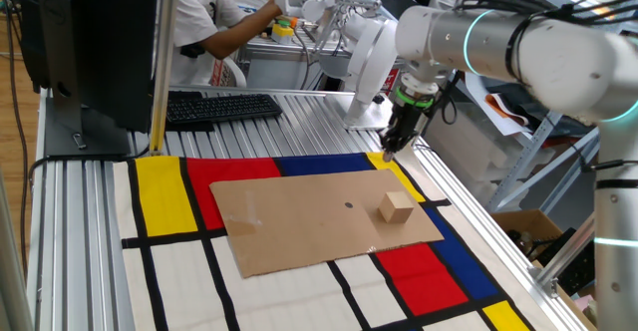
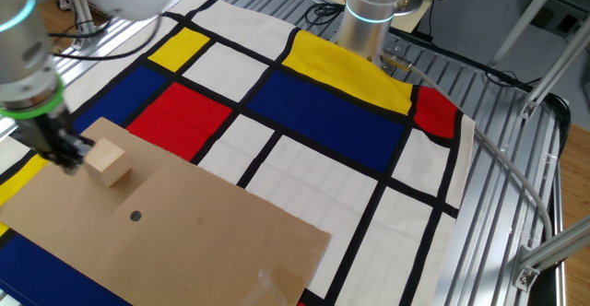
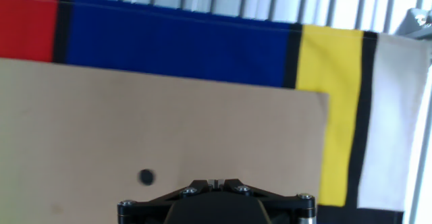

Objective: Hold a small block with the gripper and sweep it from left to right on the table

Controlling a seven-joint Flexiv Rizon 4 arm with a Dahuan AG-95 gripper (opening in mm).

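The small block (image 1: 396, 207), a plain tan wooden cube, rests on the right part of a brown cardboard sheet (image 1: 299, 221); it also shows in the other fixed view (image 2: 106, 158). My gripper (image 1: 391, 146) hangs above the far right corner of the sheet, beyond the block and apart from it. In the other fixed view the gripper (image 2: 66, 152) stands just left of the block. The hand view shows the fingertips (image 3: 213, 182) closed together with nothing between them, over the sheet (image 3: 135, 116); the block is out of that view. The mat (image 1: 164, 196) lies on the ribbed table (image 1: 299, 112).
A black dot (image 3: 146, 177) marks the cardboard. A keyboard (image 1: 219, 107) and a monitor (image 1: 90, 42) stand at the far left of the table. A person (image 1: 209, 17) sits behind. Another arm's base (image 2: 373, 11) stands at the mat's far edge.
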